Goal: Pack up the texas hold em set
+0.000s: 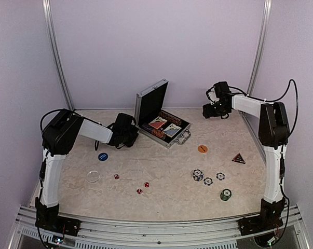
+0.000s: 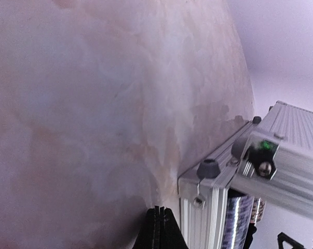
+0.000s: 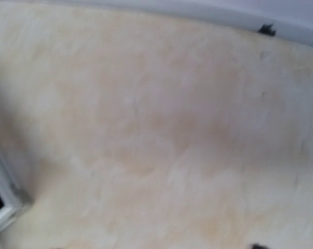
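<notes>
1. Marbled beige laminate covers the table [image 1: 166, 205], which is edged at the front by ribbed aluminium rails [image 1: 156, 228] and enclosed by matt lilac walls [image 1: 161, 46].
2. Nearest, a dark green chip [image 1: 226, 194] lies to the right, and three small translucent red dice [image 1: 139, 191] are scattered at the centre, apart from one another.
3. Just behind, three blue-and-white striped poker chips [image 1: 208, 181] lie close together, and a clear round disc [image 1: 93, 176] is seen far left.
4. Farther back, a blue disc [image 1: 103, 156], an orange disc [image 1: 202, 149] and a dark triangular piece [image 1: 238, 158] lie flat, well apart.
5. Mid-table, the ribbed silver aluminium case [image 1: 151, 101] stands open with its lid upright. Two card decks [image 1: 165, 126] and rows of chips are seated in the black lining.
6. The left gripper [image 2: 157, 210] is placed just beside the case's left corner, its black fingers pressed together on nothing.
7. The right gripper [image 1: 212, 110] is held near the back right corner, well apart from the case. How far it is parted cannot be told.
</notes>
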Motion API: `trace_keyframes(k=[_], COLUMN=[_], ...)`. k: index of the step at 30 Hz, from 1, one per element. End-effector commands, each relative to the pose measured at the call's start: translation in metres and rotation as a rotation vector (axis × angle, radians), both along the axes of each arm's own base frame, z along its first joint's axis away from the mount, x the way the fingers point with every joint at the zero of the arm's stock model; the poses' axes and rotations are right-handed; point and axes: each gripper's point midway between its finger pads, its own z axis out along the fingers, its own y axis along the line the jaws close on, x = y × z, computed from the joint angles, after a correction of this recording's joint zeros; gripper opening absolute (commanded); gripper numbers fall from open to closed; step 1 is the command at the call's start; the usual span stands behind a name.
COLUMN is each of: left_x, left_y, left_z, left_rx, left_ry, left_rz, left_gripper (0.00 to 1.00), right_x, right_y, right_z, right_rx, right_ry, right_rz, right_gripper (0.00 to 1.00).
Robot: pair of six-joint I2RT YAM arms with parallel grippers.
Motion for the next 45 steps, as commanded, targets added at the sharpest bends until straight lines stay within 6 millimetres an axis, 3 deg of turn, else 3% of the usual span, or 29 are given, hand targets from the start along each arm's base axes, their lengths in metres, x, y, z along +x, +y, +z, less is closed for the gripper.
trace_keyframes(k=[1, 4, 5, 13, 19, 26, 35, 45], left_x=[-0.027, -0.039, -0.044, -0.087, -0.116, -0.145, -0.165, -0.176], left_y=[-0.003, -0.002, -0.003, -0.009, -0.014, -0.003, 0.002, 0.003], left_z=[0.008, 0.013, 0.019, 0.048, 0.079, 0.103, 0.124, 0.132], left_rx=[0.011, 0.015, 0.015, 0.011, 0.016, 0.025, 0.012, -0.006], left_ry=[0.029, 0.029, 0.023, -0.011, -0.059, -0.098, -0.136, -0.153], left_rz=[-0.047, -0.063, -0.071, -0.142, -0.214, -0.239, -0.254, -0.266], left_gripper=[0.00, 0.00, 0.00, 0.00, 0.00, 0.00, 0.00, 0.00], right_x=[0.016, 0.027, 0.029, 0.045, 0.050, 0.050, 0.038, 0.017], right_y=[0.001, 0.004, 0.007, 0.023, 0.041, 0.069, 0.092, 0.103], right_z=[0.000, -0.006, -0.010, -0.039, -0.047, -0.058, -0.083, -0.095], right_rx=[-0.026, -0.031, -0.033, -0.051, -0.008, -0.003, -0.061, -0.114], right_ry=[-0.009, -0.014, -0.014, -0.022, -0.035, -0.038, -0.002, 0.024], right_rz=[0.039, 0.062, 0.082, 0.205, 0.276, 0.356, 0.436, 0.521], right_gripper=[0.47, 0.05, 0.00, 0.00, 0.00, 0.00, 0.00, 0.00])
